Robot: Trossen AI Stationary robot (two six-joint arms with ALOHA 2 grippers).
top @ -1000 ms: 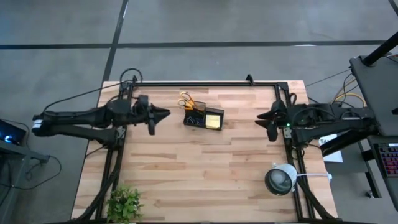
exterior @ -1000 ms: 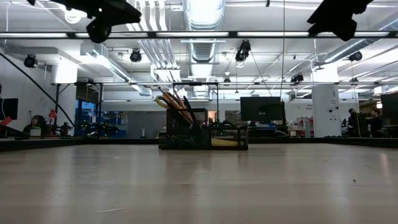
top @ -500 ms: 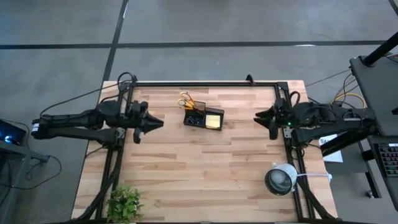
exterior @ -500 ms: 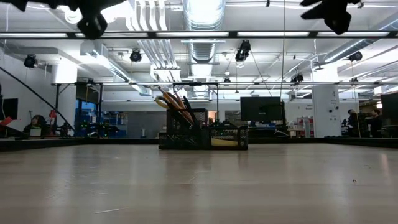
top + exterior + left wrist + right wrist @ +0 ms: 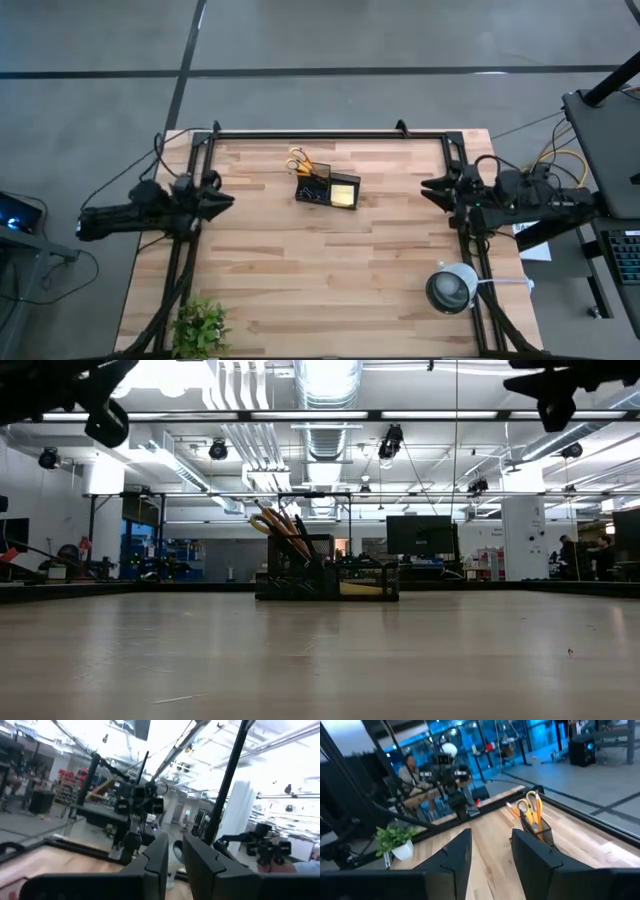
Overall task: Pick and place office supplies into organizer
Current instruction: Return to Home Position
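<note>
one black organizer [image 5: 328,188] holds one yellow-handled scissors [image 5: 299,161] and one yellow sticky-note pad [image 5: 343,196]. left gripper [image 5: 225,198] and right gripper [image 5: 428,187] hang at opposite desk [image 5: 300,270] edges, each with jaws slightly apart.

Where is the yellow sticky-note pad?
From above, the yellow sticky-note pad lies in the right end of the black organizer, near the far edge of the table, with the yellow-handled scissors standing in its left end.
</note>
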